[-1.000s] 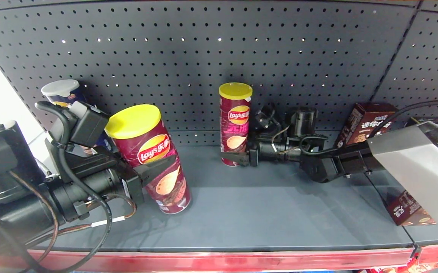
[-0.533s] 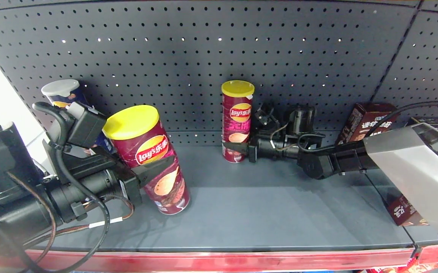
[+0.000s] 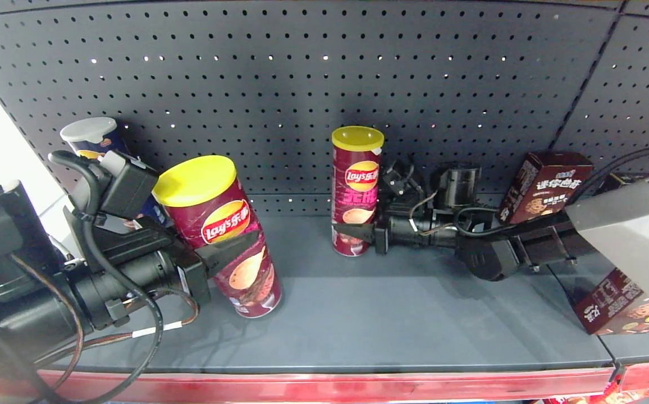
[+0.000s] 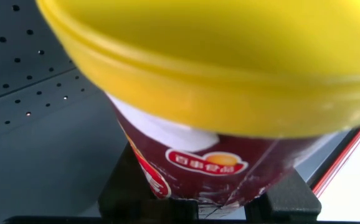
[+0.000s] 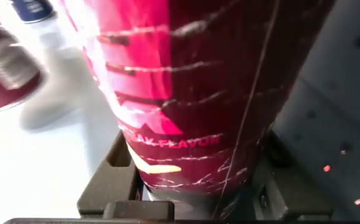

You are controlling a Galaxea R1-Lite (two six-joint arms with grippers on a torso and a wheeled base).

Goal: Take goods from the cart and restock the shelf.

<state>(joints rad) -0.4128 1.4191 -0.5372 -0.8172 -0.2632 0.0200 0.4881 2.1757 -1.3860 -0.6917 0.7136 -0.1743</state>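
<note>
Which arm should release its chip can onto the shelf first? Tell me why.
Right, probably. The right claw holds the middle can upright by the pegboard, base near the shelf. The left claw holds the tilted can, which needs straightening first.

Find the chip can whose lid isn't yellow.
The blue can at far left: pale grey lid. The near maroon can and middle maroon can have yellow lids.

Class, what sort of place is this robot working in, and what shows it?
Probably a shop aisle: a grey shelf with a red front lip, a pegboard back panel, and packaged snacks, such as a chip can and a brown snack box.
</note>
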